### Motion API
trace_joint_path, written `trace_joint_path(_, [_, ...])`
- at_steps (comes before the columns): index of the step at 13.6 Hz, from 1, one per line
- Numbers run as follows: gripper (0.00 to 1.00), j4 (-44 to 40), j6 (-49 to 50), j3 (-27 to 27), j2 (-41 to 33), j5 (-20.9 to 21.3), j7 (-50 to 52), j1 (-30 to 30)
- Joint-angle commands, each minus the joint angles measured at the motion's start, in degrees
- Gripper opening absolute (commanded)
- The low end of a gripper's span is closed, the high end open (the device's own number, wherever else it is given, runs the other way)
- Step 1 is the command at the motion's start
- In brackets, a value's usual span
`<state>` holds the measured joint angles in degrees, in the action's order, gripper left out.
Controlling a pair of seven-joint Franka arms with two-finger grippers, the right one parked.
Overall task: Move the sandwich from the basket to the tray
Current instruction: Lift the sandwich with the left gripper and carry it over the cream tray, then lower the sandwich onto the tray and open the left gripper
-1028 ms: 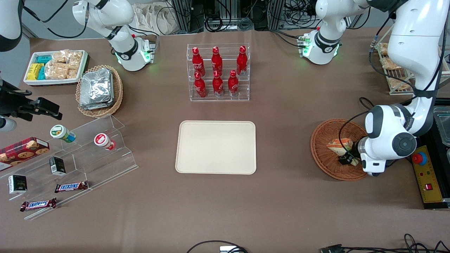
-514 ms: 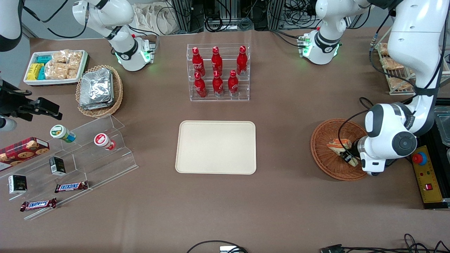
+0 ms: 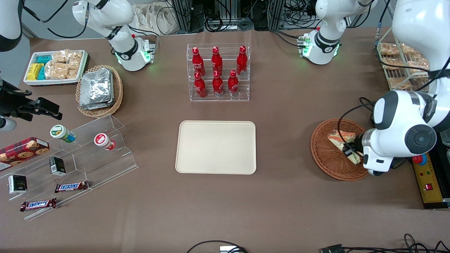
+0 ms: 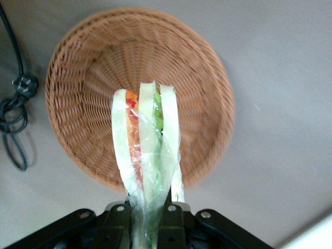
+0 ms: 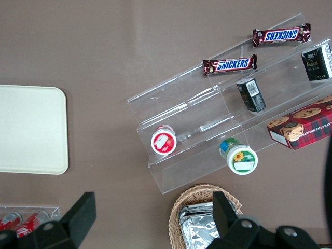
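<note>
Since a second ago my arm has risen, and the sandwich (image 3: 342, 140) has come up with it, off the weave of the basket (image 3: 325, 151); that tells me the grip has taken and the lift is under way. From left to right: the tray (image 3: 216, 147) lies bare on the worktop (image 3: 281, 196), well off from my tool (image 3: 349, 151) toward the parked arm's end; then the basket, directly beneath my tool; then the sandwich, clamped upright between my fingers (image 4: 171, 205), its wrapped edge pinched in them. Next I judge a sideways carry to the tray.
</note>
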<state>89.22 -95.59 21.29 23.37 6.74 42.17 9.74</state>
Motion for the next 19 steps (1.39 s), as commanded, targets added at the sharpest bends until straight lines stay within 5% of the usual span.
trace_joint_path(1, [0.0,-8.7,7.6,5.5,-0.4,0.5,-0.9,-0.2])
trace_joint_path(5, [0.0,-10.0,7.0,12.1,0.9,0.4,-3.2,-3.0])
trace_joint_path(13, [0.0,-9.9,-11.7,11.8,17.8,1.2,-3.2,-20.9])
trace_joint_path(16, [0.0,-9.1,-17.8,11.5,23.0,9.0,-3.1,-21.4])
trace_joint_path(19, [0.0,-9.1,-21.6,11.4,25.7,11.3,-3.7,-21.8])
